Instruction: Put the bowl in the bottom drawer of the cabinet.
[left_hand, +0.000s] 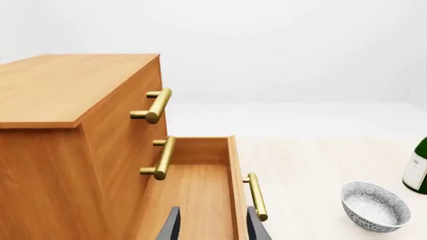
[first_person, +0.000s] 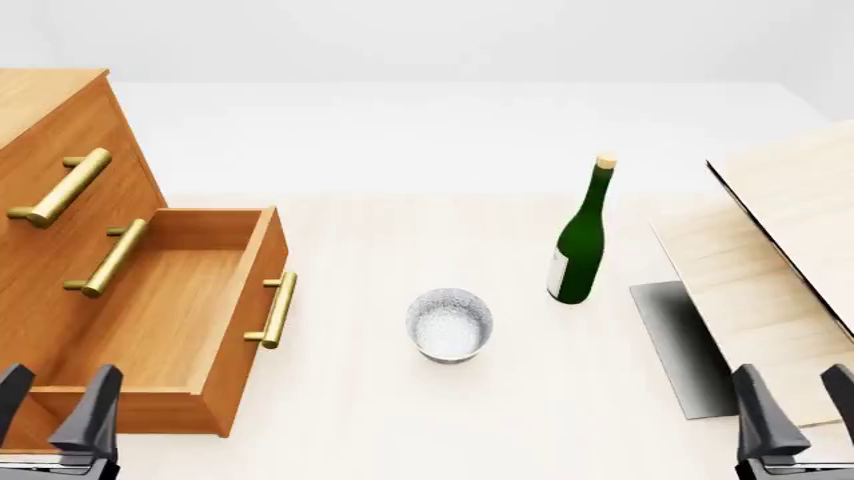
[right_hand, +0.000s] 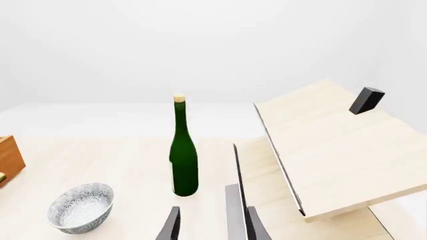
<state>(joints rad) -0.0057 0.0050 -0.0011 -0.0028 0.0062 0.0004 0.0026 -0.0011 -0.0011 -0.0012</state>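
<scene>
The bowl (first_person: 450, 324) sits upright on the pale table (first_person: 400, 420), mouth up, near the middle of the front view. It is small and round, glossy, white-grey with a fine speckled pattern over its outer wall, and nothing touches it. Being round, it has no long axis to speak of.

To its left stands the cabinet (first_person: 40, 160), a chest of warm orange-brown wood with visible grain. Its bottom drawer (first_person: 167, 300) is pulled well out toward the bowl, an open box with a bare wooden floor. A smooth brass bar handle (first_person: 276, 310) on short posts crosses the drawer front and faces the bowl; the two upper fronts carry matching bars.

Right of the bowl and a little farther back stands a dark green glass bottle (first_person: 579, 240), upright, with a white label and a pale cork-coloured top. Beyond it, at the right edge, is a pale wood panel structure (first_person: 787, 230) with tilted flat boards and a grey base plate.

The left gripper (first_person: 54, 410) hangs low at the near left, over the drawer's near end, its dark fingers parted with nothing between them. The right gripper (first_person: 794, 405) hangs at the near right by the pale panels, fingers likewise apart and empty, well away from the bowl.
</scene>
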